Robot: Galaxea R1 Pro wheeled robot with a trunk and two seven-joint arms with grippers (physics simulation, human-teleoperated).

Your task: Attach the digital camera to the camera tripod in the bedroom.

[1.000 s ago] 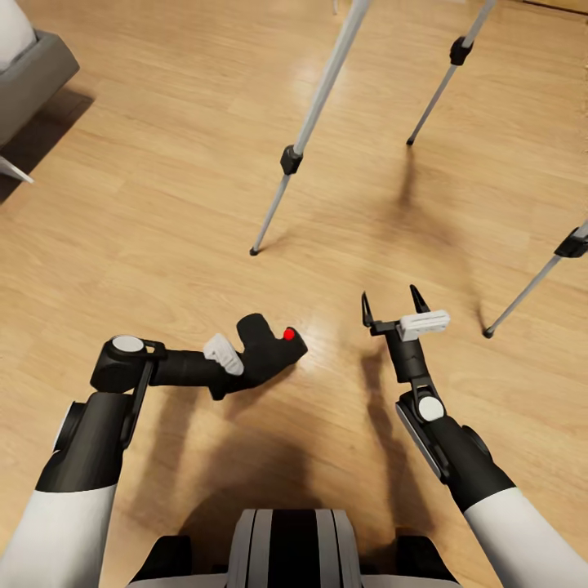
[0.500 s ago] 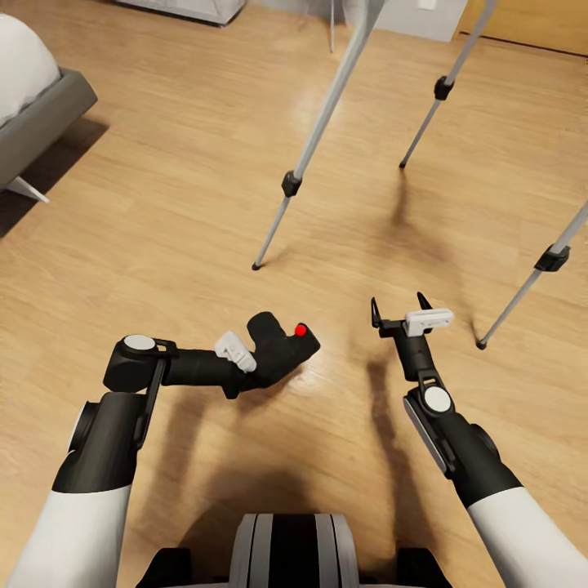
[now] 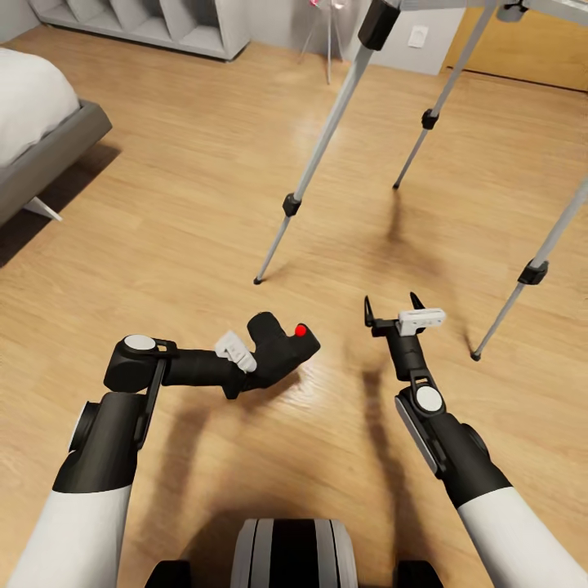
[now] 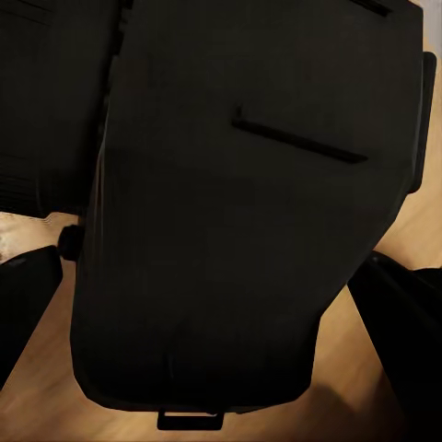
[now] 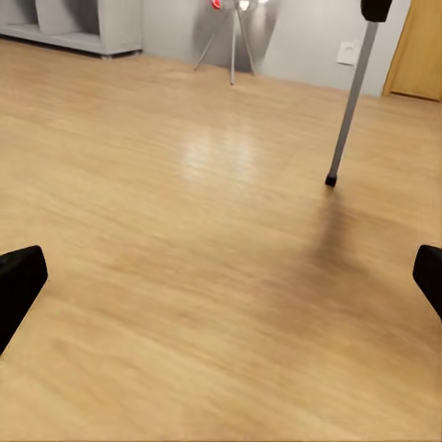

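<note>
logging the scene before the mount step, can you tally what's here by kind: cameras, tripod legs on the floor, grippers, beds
digital camera: 1, held in the left gripper
camera tripod legs reaching the floor: 3
grippers: 2, the left one and the right gripper, which is open and empty
bed: 1, at the left edge of the head view
total: 7

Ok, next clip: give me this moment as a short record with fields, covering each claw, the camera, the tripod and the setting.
left claw: shut on the digital camera, red button up
right claw: open, holds nothing, above the floor
camera tripod: stands ahead, three silver legs spread on the wood floor; its head is cut off by the head view's top edge
camera on tripod: not yet
setting: bedroom, grey bed at left, white cube shelves behind
</note>
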